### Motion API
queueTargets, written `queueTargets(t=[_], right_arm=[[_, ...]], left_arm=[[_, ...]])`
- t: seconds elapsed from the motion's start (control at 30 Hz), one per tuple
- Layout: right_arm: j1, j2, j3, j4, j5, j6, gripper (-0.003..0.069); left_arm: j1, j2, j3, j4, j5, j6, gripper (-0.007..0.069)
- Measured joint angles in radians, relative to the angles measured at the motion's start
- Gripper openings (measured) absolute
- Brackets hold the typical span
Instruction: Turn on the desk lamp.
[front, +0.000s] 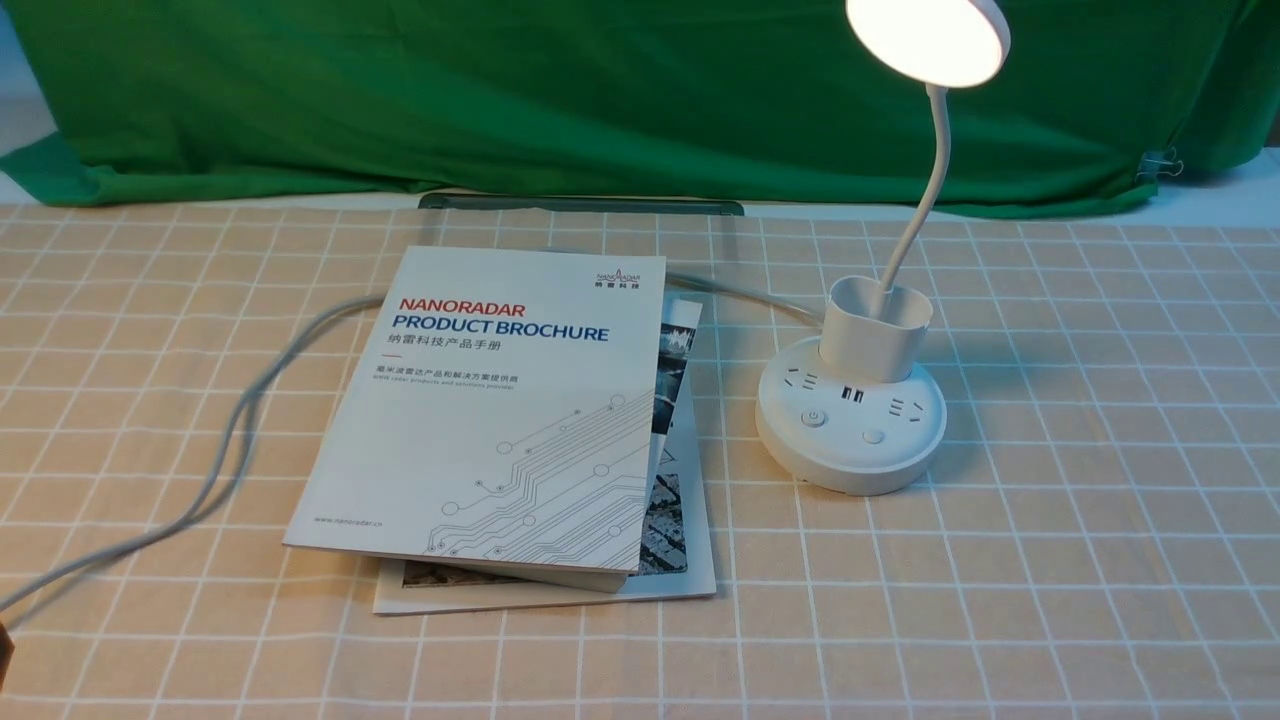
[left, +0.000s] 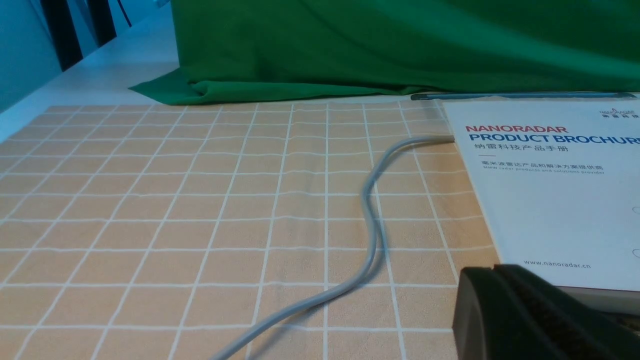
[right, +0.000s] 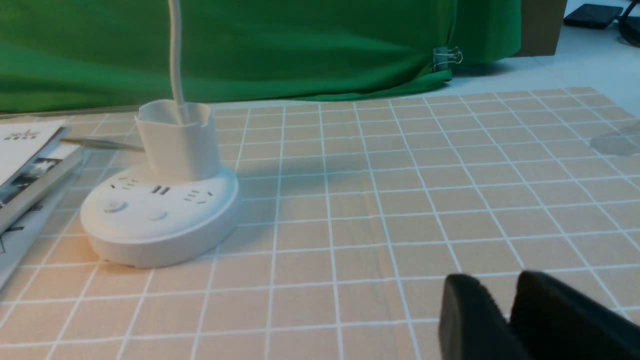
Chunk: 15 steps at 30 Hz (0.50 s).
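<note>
The desk lamp (front: 850, 410) sits toward the far right part of the tabletop (front: 1050, 560), and its round head (front: 928, 38) is glowing. The cup (front: 876, 326) on its base only has the lamp's own thin neck (front: 925, 190) coming up out of it; can't see anything else inside. Two buttons, sockets and USB ports face the near edge. Just left of the lamp are three brochures (front: 505, 420), stacked on one another, with a grey cord (front: 235, 430) running under them toward the near left corner. Left tool (left: 530, 315) looks pressed together, holding nothing, near the brochure corner. Right tool (right: 505, 312) is slightly spread, empty, well apart from the lamp.
</note>
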Motion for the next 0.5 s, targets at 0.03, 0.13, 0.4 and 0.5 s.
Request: queueTargets(t=[0.03, 0.13, 0.4, 0.5], right_arm=[[0.000, 0.000, 0.000, 0.000, 0.000, 0.000, 0.0195], [0.000, 0.000, 0.000, 0.000, 0.000, 0.000, 0.0202], [0.000, 0.000, 0.000, 0.000, 0.001, 0.001, 0.0214], [0.000, 0.000, 0.000, 0.000, 0.001, 0.001, 0.0217]], left_arm=[[0.000, 0.000, 0.000, 0.000, 0.000, 0.000, 0.0021], [0.000, 0.000, 0.000, 0.000, 0.000, 0.000, 0.0021], [0.000, 0.000, 0.000, 0.000, 0.000, 0.000, 0.0021], [0.000, 0.000, 0.000, 0.000, 0.000, 0.000, 0.0021]])
